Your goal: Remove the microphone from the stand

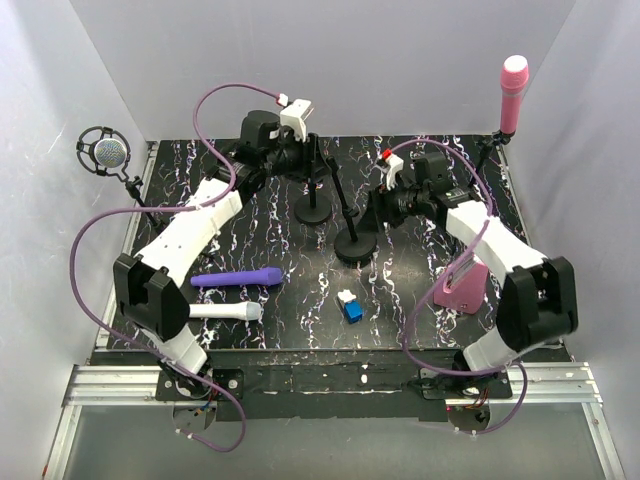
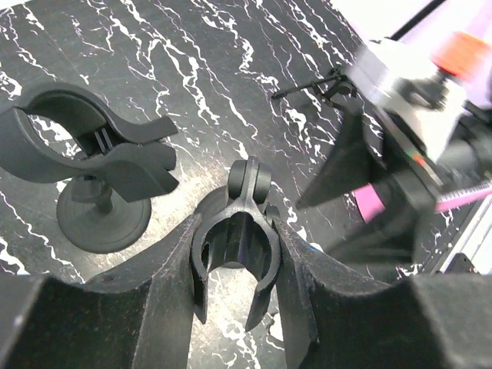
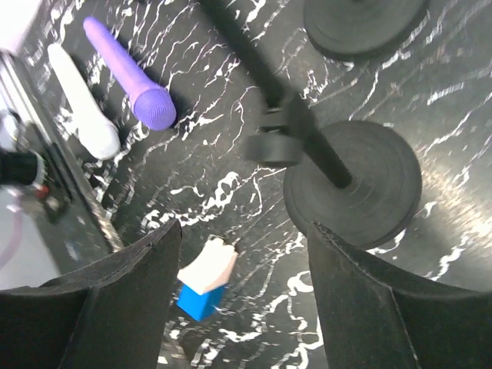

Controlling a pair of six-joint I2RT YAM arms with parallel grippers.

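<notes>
Left wrist view: bare tabletop (image 2: 192, 61) lies open beyond the left gripper (image 2: 237, 265), whose fingers pinch an empty mic clip (image 2: 231, 227) (jaws narrowed onto its ring). A second clip (image 2: 84, 146) stands just left. Across the table, the right gripper (image 3: 244, 231) hangs spread wide over a stand base (image 3: 361, 188), holding nothing. A purple microphone (image 1: 237, 278) and a white microphone (image 1: 225, 311) lie near left. A pink microphone (image 1: 513, 90) stands upright at the far right corner.
</notes>
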